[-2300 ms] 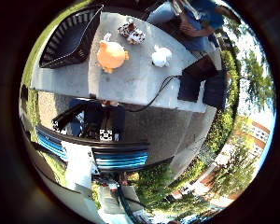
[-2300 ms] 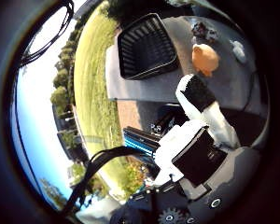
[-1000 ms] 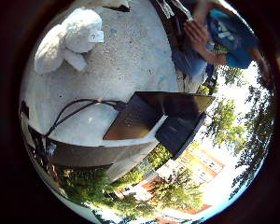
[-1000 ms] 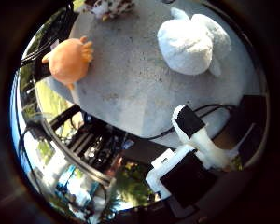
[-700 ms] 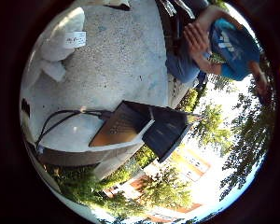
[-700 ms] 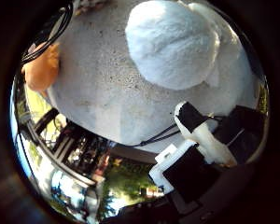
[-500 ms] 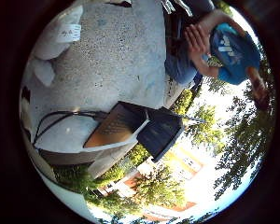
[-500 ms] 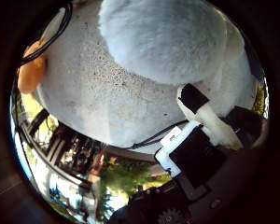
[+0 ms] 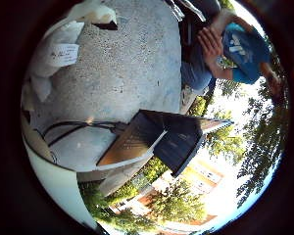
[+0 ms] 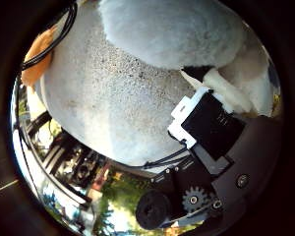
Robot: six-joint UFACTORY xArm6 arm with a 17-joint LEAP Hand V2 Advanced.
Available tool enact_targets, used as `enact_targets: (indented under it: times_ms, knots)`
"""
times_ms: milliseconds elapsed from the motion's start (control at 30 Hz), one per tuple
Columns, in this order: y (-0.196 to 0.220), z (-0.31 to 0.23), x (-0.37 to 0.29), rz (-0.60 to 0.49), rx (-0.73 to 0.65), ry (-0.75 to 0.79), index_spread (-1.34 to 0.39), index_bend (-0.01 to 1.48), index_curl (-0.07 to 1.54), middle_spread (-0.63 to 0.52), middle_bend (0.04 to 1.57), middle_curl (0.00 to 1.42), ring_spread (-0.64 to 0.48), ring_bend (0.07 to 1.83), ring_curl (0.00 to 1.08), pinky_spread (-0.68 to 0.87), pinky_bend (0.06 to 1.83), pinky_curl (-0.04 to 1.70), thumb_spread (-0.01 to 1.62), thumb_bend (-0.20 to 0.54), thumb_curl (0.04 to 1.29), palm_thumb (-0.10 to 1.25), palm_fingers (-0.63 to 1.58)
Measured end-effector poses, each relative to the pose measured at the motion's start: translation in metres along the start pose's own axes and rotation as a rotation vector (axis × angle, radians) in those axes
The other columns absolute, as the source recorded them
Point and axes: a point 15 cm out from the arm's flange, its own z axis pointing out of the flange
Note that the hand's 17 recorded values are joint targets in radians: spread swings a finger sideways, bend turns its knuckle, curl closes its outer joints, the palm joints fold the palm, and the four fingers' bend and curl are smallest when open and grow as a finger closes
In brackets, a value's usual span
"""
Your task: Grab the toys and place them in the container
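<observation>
A white plush toy (image 10: 177,29) lies on the grey table (image 10: 108,98) and fills much of the right thumb side palm view, so it is close under the palm. My hand (image 10: 214,118) shows as white and black parts right beside the toy. An orange plush toy (image 10: 37,47) lies on the table away from the white one, at the view's edge. In the right little finger side palm view the white toy's paper tag (image 9: 61,54) shows beside the table top (image 9: 127,69).
A dark open laptop (image 9: 157,137) sits at the table's edge, with a black cable (image 9: 64,125) running across the table beside it. A person in blue (image 9: 230,49) sits at the table's far side. Trees and buildings lie beyond.
The palm has come down closer to the white toy, which now fills more of the thumb side view. The hand's white and black part has swung in against the toy.
</observation>
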Motion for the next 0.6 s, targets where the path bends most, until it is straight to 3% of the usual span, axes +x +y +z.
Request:
enact_targets:
  times_ms: [133, 267, 600]
  knots:
    - [0.010, -0.014, -0.016, 0.000, 0.031, -0.023, -0.70, 0.41, 0.04, -0.28, 0.91, 0.92, -0.06, 1.20, 0.78, 0.27, 1.11, 0.59, 0.98, -0.017, 0.45, 0.90, 1.09]
    - [0.014, -0.040, -0.036, -0.005, 0.090, -0.037, -0.80, 0.52, 0.02, -0.29, 0.98, 1.00, -0.08, 1.23, 0.81, 0.24, 1.27, 0.69, 1.02, 0.001, 0.49, 0.98, 1.09]
    - [0.045, -0.129, -0.067, -0.031, 0.134, -0.003, -0.98, 0.80, -0.01, -0.29, 1.05, 1.13, -0.12, 1.30, 0.87, 0.19, 1.38, 0.83, 1.09, -0.015, 0.57, 1.04, 1.01]
